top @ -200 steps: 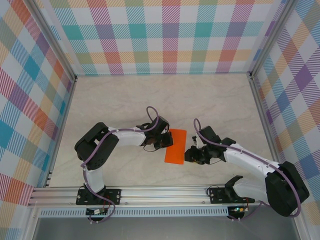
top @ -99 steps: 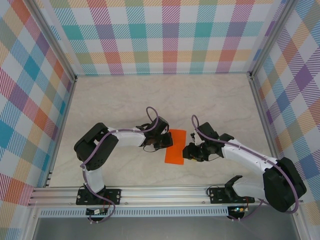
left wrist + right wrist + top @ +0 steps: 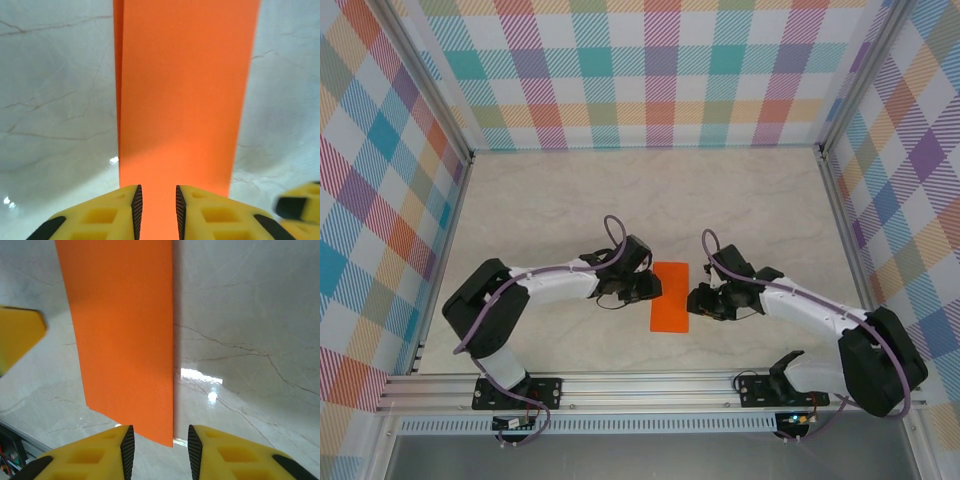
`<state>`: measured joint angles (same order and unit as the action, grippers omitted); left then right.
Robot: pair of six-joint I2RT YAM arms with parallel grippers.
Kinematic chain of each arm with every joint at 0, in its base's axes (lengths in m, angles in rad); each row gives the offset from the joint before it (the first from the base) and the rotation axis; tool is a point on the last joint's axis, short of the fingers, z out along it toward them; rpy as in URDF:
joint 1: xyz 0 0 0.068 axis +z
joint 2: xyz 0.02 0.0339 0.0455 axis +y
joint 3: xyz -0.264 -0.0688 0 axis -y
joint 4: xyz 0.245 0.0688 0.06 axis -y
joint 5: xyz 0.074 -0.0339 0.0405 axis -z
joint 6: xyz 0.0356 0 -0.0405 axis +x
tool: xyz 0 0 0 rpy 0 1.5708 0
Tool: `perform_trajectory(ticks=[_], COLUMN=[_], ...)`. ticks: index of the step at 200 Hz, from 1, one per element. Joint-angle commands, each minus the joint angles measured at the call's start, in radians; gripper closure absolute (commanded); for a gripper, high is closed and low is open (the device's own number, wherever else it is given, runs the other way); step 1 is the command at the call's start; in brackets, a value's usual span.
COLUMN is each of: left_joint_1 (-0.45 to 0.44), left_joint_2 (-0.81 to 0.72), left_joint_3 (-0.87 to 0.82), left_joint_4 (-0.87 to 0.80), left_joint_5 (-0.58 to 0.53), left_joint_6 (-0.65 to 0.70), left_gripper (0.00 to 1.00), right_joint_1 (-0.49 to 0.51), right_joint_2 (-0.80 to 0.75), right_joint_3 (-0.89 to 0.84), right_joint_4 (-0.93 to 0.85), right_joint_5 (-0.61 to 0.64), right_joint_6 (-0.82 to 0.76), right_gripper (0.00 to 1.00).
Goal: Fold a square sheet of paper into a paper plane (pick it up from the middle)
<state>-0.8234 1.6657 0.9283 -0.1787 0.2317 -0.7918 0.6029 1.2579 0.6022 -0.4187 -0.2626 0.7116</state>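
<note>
The square sheet of paper (image 3: 671,296) is bright orange and lies flat on the marble table as a narrow folded rectangle. In the left wrist view, the paper (image 3: 185,100) shows a second layer along its left edge. My left gripper (image 3: 648,288) sits at the paper's left edge; its jaws (image 3: 158,195) stand a little apart, low over the orange surface and gripping nothing. My right gripper (image 3: 695,300) is at the paper's right edge. It (image 3: 161,437) is open, with the near corner of the paper (image 3: 125,330) lying between the fingers.
Plaid walls (image 3: 650,70) enclose the table on three sides, and an aluminium rail (image 3: 640,385) runs along the near edge. Bare marble (image 3: 650,200) stretches behind the paper. A blurred yellow fingertip of each gripper shows in the other's wrist view.
The left gripper's jaws have parted and it has slid slightly left off the paper; its elbow swung left and down. The paper now lies straighter. The right gripper edged closer to it.
</note>
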Motion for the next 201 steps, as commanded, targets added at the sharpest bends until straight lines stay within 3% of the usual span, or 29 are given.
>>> perform_trajectory(ticks=[1, 21, 43, 82, 201], left_joint_1=[-0.006, -0.003, 0.008, 0.022, 0.031], left_joint_2=[-0.057, -0.083, -0.11, -0.114, -0.052], left_joint_3=[-0.036, -0.086, -0.157, -0.184, -0.172], left_joint_4=[-0.039, 0.011, 0.103, 0.126, 0.171], left_joint_5=[-0.022, 0.008, 0.046, 0.073, 0.13], left_joint_6=[0.001, -0.029, -0.081, -0.09, -0.109], left_gripper=[0.68, 0.66, 0.57, 0.55, 0.52], right_joint_1=[0.0, 0.0, -0.002, -0.002, -0.002], right_joint_2=[0.058, 0.11, 0.146, 0.207, 0.24], right_joint_3=[0.044, 0.082, 0.095, 0.093, 0.027], right_joint_4=[0.072, 0.043, 0.049, 0.092, 0.139], right_joint_5=[-0.061, -0.029, -0.025, -0.048, -0.04], right_joint_6=[0.003, -0.01, -0.017, -0.016, 0.0], right_gripper=[0.7, 0.73, 0.74, 0.77, 0.73])
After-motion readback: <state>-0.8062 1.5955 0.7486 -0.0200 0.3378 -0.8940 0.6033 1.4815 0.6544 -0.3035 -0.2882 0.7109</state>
